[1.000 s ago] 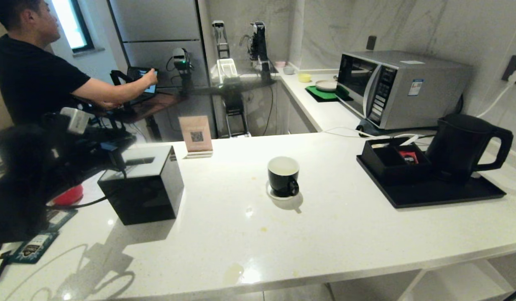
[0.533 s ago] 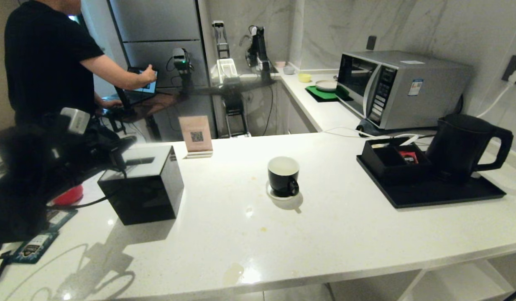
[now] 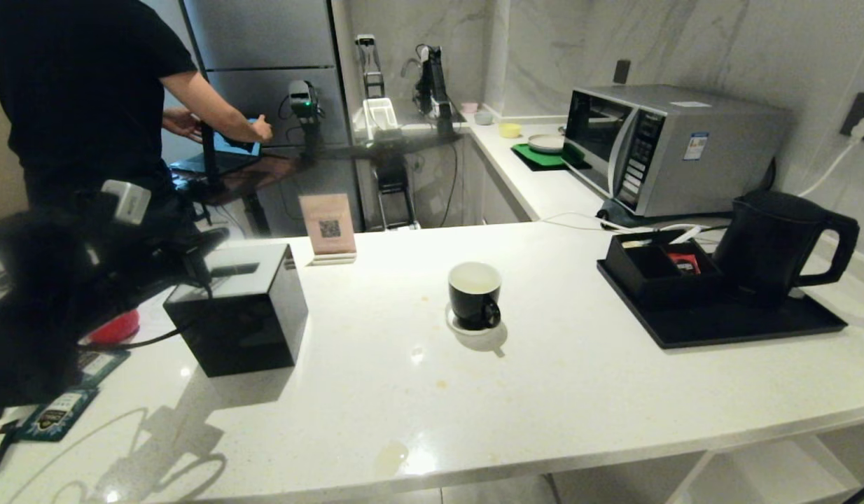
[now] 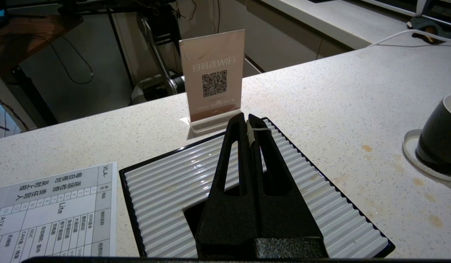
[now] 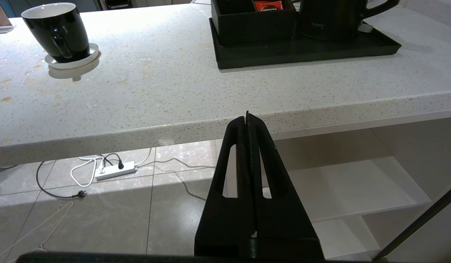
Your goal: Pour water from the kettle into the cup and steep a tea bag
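While the person (image 3: 75, 91) at far left has straightened up since a second ago, head now cut off, nothing on the counter (image 3: 544, 392) has shifted. Left gripper (image 4: 247, 122), fingers pressed together, hovers over the black box (image 3: 239, 311); the cup (image 3: 474, 294) sits well right of it. Farther right, the kettle (image 3: 775, 245) stands on its tray (image 3: 719, 325). Right gripper (image 5: 247, 118), closed, hangs below the counter edge. A red packet, likely the tea bag, is in the small box on the kettle's tray.

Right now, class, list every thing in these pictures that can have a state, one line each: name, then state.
cup: upright on a coaster, handle toward the robot.
kettle: upright on the black tray, lid closed.
microwave: door shut.
black cube box: upright, slot in its ribbed white top.
left gripper: shut, empty, above the box.
right gripper: shut, empty, below the counter edge.
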Robot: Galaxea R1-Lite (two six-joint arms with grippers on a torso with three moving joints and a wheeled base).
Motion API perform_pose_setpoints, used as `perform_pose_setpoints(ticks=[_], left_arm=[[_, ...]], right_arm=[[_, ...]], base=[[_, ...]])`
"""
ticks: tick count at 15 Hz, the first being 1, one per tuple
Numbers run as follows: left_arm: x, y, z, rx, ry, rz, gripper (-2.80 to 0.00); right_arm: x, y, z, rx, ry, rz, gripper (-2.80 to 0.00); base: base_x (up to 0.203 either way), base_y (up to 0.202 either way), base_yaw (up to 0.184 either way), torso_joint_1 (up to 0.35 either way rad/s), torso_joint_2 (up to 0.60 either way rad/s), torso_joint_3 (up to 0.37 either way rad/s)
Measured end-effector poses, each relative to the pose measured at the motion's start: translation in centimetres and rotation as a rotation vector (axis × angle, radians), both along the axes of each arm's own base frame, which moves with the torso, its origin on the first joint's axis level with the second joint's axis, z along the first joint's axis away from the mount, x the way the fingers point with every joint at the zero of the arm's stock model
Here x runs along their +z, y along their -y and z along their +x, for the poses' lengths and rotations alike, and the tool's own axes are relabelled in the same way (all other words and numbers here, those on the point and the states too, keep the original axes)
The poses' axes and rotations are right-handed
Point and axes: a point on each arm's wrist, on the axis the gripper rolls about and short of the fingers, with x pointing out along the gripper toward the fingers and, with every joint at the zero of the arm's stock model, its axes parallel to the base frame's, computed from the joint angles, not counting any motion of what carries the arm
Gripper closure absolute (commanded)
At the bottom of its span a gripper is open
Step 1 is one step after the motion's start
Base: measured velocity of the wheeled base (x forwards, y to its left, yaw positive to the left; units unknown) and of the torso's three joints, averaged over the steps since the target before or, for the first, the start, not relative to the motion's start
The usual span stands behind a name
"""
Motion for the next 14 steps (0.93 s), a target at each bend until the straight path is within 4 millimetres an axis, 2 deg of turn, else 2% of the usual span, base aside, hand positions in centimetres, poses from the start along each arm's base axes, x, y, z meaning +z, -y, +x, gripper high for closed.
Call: perform_pose_setpoints(ticks=[2,3,14], left_arm=[[0.0,-0.01,0.0,0.0,0.0,0.0,0.0],[0.0,-0.03,-0.01,0.001,0.0,0.001,-2.8],[0.32,-0.06,0.13,0.001,0.023,-0.001,-2.8]], right_arm=[[0.0,0.0,0.0,0.0,0.0,0.0,0.0],[0.0,0.0,0.0,0.0,0.0,0.0,0.0],[0.0,0.0,0.0,0.0,0.0,0.0,0.0]], base=[[0.0,0.0,0.0,0.0,0.0,0.0],[0.0,0.0,0.0,0.0,0.0,0.0],[0.0,0.0,0.0,0.0,0.0,0.0]])
